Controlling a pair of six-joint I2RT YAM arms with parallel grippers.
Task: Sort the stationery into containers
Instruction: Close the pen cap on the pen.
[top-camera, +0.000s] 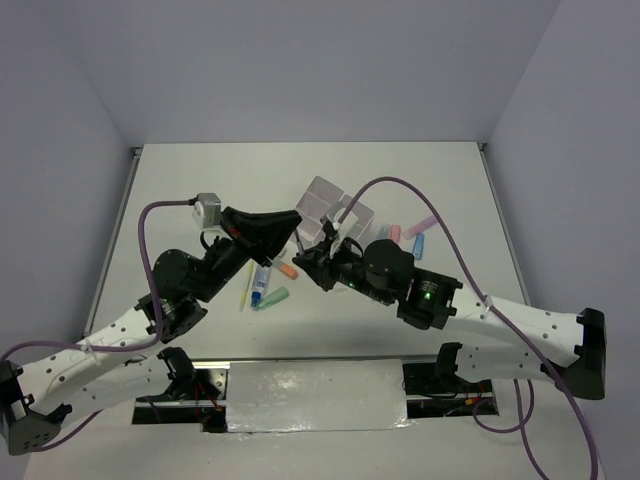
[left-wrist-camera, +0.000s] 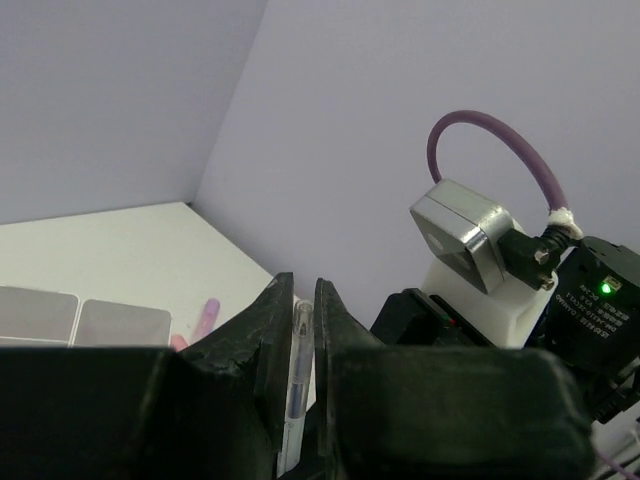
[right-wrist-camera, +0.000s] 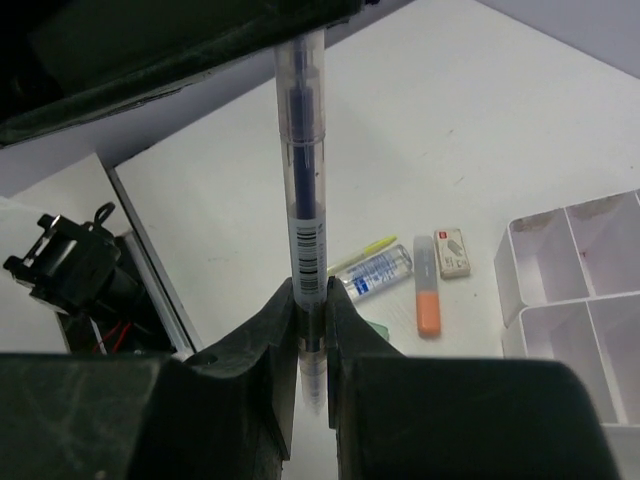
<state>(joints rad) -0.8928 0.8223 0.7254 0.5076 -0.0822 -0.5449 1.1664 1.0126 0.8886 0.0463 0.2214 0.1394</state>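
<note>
A clear pen with blue ink and a barcode label (right-wrist-camera: 303, 150) spans between both grippers above the table. My right gripper (right-wrist-camera: 311, 300) is shut on its lower end, and my left gripper (left-wrist-camera: 303, 300) is shut on its other end (left-wrist-camera: 298, 370). In the top view the two grippers (top-camera: 296, 228) (top-camera: 312, 258) meet just in front of the white multi-compartment box (top-camera: 335, 210). On the table below lie an orange highlighter (right-wrist-camera: 428, 298), an eraser (right-wrist-camera: 453, 251), a blue-capped tube (right-wrist-camera: 375, 270), a yellow pen (right-wrist-camera: 365, 250) and a green highlighter (top-camera: 273, 298).
Pink and blue highlighters (top-camera: 394, 232) (top-camera: 419, 246) and a lilac one (top-camera: 423, 224) lie right of the box. Its compartments (right-wrist-camera: 570, 280) show at the right of the right wrist view. Walls enclose the table on three sides.
</note>
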